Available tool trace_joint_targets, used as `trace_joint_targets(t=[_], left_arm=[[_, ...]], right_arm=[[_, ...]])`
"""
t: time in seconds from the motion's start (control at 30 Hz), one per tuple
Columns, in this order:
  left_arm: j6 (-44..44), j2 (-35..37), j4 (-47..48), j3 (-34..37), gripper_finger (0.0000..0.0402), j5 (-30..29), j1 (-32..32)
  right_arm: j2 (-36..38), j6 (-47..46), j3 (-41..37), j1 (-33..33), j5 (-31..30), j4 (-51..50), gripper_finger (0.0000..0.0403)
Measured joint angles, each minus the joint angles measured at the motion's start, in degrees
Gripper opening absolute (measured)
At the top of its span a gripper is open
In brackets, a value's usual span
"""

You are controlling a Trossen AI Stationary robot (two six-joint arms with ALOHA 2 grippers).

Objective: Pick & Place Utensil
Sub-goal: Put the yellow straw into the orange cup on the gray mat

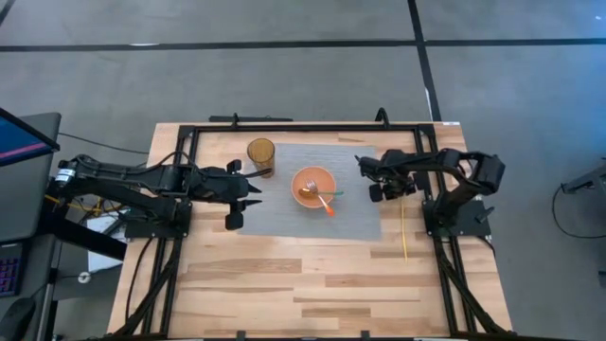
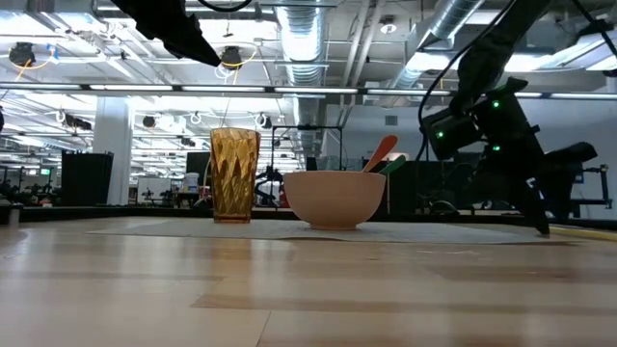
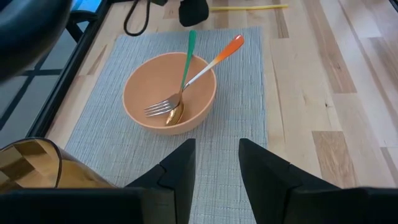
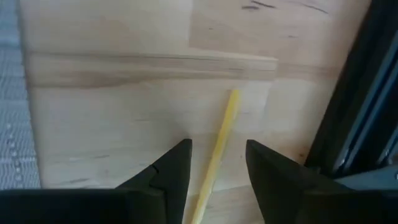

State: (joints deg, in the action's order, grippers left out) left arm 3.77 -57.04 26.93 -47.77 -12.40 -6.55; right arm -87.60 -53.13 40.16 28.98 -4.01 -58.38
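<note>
Starting on the left side of the desk [image 1: 284, 284]: my left end effector [image 3: 214, 171] hovers over the grey placemat [image 1: 284, 223] with its fingers spread apart and nothing between them, parked right by the amber glass [image 1: 261, 152]. I'd guess it's hanging there just to stay out of the way, since it's aimed at the bowl but not reaching in. Middle of the mat is the peach bowl [image 1: 313, 187], with a fork [image 3: 163, 107] and a spoon [image 3: 175, 114] lying in it, orange handle [image 3: 225, 51] and green handle [image 3: 190, 50] poking out over the rim, so those two look already dropped off. Over on the right, my right end effector [image 4: 217, 158] sits just off the mat's edge above bare wood, fingers apart and empty. The yellow stick utensil [image 4: 219, 149], can't tell exactly what kind, lies flat on the desk and runs right up through the gap between my right fingers in the wrist cam, so I'm basically lined up over it. Looks to me like it's the one left to grab; being thin and flat on wood, it could slip away when I pinch.
</note>
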Motion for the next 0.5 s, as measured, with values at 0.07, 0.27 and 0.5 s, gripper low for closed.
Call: trace_joint_targets(t=[0.07,0.27,0.5], left_arm=[[0.0,0.0,0.0,0.0,0.0123,0.0,0.0],[0.0,0.0,0.0,0.0,0.0123,0.0,0.0],[0.0,0.0,0.0,0.0,0.0123,0.0,0.0]], right_arm=[[0.1,3.1,-0.1,0.7,0.8,0.4,0.0136],[2.8,8.7,-0.3,1.9,2.6,1.0,0.0059],[7.3,11.3,-0.5,0.7,2.7,3.3,0.0008]])
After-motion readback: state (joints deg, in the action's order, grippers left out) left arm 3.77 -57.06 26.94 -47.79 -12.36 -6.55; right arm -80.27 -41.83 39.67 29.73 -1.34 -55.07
